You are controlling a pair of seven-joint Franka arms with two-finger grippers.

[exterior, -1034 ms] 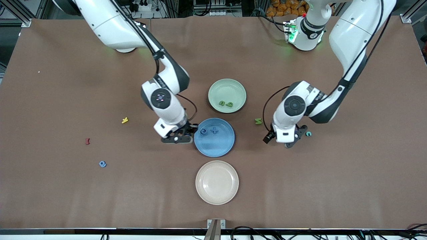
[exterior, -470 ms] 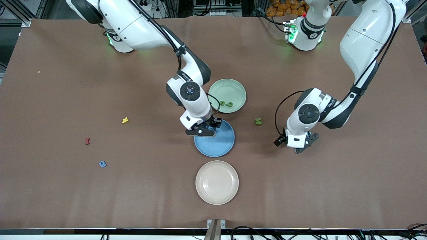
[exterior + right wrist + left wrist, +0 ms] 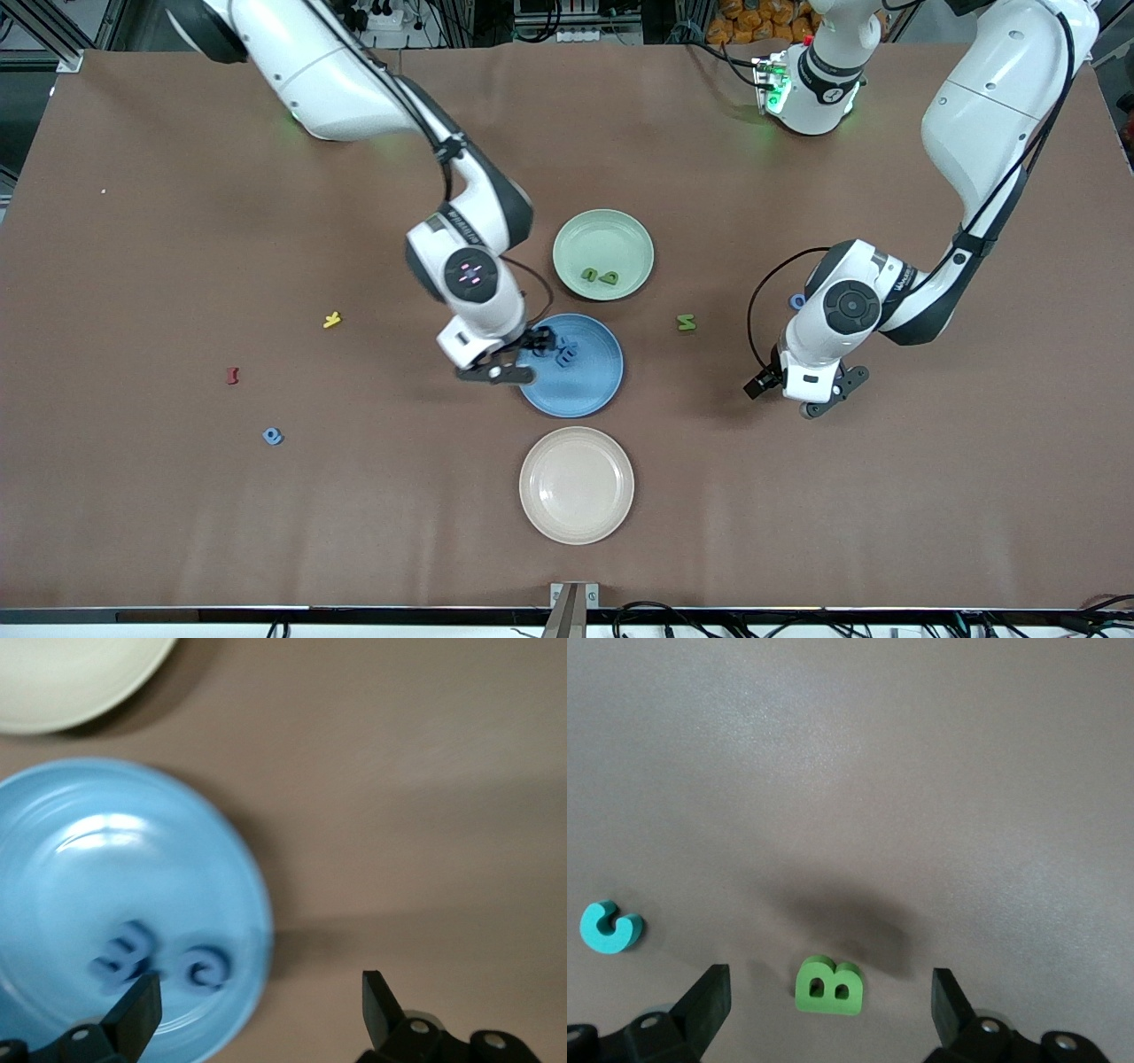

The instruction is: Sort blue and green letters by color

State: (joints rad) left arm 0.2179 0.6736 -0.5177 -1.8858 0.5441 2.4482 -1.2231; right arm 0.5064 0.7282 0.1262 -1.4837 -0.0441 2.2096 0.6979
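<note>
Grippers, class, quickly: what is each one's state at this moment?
Left gripper: open, empty, over a green letter B on the table.
Right gripper: open, empty, at the blue plate's rim.

- The table (image 3: 177, 532) is covered edge to edge with a brown sheet.
- Three plates stand in a row at its middle: a green plate (image 3: 611, 232) farthest from the front camera, a blue plate (image 3: 589, 390) next, a cream plate (image 3: 576, 485) nearest.
- A green letter (image 3: 687, 322) lies beside the blue plate, toward the left arm's end.
- Toward the right arm's end lie three letters, well apart — a yellow letter (image 3: 331, 320), a dark red letter (image 3: 233, 376), and a blue letter (image 3: 272, 435) nearest the camera.
- The left wrist view shows a green B (image 3: 827, 986) and a teal C (image 3: 609, 927) on the sheet.
</note>
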